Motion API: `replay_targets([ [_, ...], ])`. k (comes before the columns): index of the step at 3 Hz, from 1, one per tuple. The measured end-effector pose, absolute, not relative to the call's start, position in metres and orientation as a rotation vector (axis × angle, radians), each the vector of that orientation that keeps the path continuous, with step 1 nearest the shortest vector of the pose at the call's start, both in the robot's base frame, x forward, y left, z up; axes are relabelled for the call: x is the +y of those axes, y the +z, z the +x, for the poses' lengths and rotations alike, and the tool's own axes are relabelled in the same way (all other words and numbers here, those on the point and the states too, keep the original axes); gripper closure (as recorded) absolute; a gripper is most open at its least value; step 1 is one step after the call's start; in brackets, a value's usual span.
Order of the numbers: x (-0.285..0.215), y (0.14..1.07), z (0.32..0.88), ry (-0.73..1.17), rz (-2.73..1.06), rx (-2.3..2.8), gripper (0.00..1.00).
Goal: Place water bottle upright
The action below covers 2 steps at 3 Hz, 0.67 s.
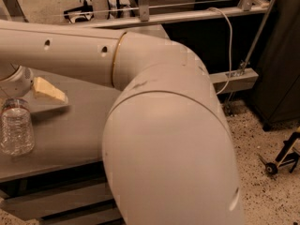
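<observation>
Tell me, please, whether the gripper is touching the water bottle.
Cannot tell. In the camera view the gripper, at the left edge, sits directly above the water bottle, and no contact or gap shows plainly.
</observation>
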State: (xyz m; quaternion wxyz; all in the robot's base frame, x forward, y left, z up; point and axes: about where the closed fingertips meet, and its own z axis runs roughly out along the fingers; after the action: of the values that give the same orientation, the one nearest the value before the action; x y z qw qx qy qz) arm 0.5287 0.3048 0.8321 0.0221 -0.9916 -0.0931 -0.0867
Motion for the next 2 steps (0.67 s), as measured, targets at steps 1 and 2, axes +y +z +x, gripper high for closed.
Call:
replay_targets([
  [1,0.2965,0.8271,0.5277,-0.311,-3.126,-0.383,0.34],
  [2,0.2932,0.8287,0.5287,-0.328,-3.143,-0.416,0.65],
])
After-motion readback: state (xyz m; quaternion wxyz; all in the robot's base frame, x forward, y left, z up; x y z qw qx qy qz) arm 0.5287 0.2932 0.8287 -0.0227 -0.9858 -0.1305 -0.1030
